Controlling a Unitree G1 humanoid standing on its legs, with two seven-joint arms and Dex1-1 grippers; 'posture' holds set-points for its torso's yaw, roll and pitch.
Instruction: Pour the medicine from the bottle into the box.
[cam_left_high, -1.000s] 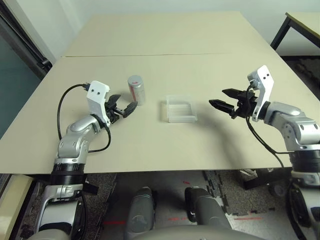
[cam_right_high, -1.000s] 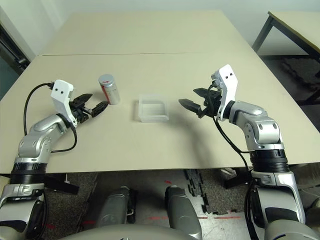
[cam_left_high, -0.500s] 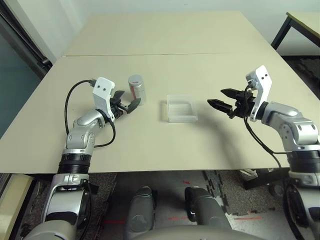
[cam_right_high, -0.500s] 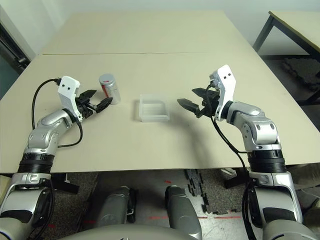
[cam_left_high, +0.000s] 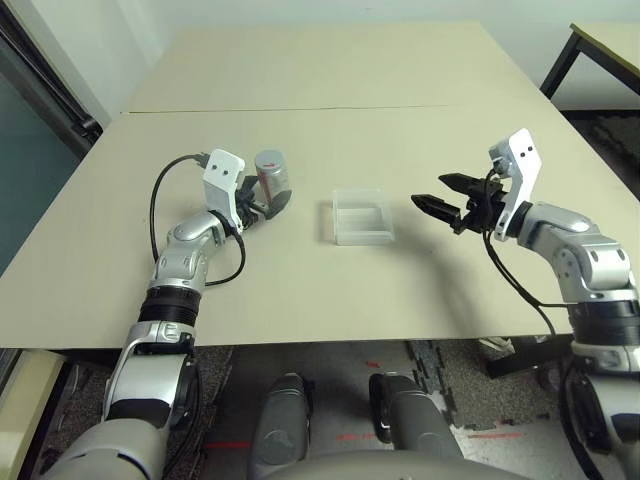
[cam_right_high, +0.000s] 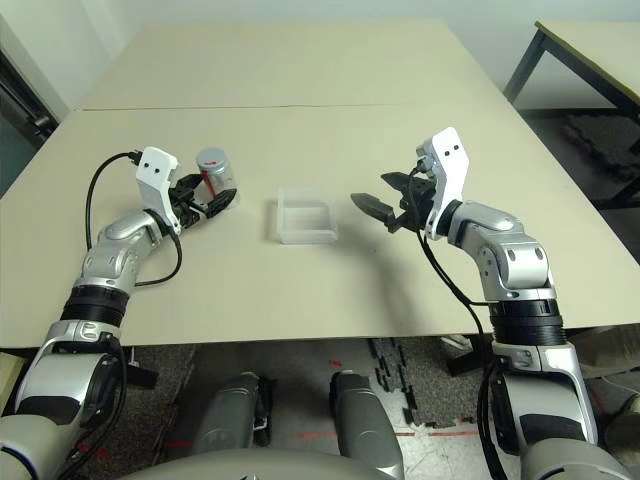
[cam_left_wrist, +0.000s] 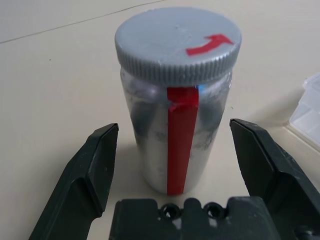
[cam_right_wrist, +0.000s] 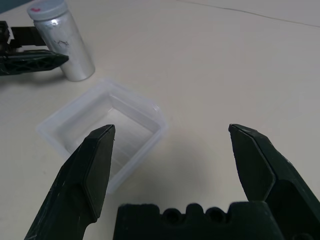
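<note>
The bottle, silvery with a grey screw cap and a red stripe, stands upright on the table left of centre. My left gripper is open around it, one finger on each side with a gap to the bottle on both. The clear plastic box sits empty at the table's middle, right of the bottle. My right gripper is open and hangs just right of the box, a little above the table, pointing at it. In the right wrist view the box lies just ahead of the fingers.
The tan table has a seam across its far half. A second table with a black leg stands at the far right. A black cable loops from my left wrist.
My left gripper has moved forward and to the right until its open fingers straddle the bottle. My right gripper has edged slightly toward the box. Bottle and box have not moved.
</note>
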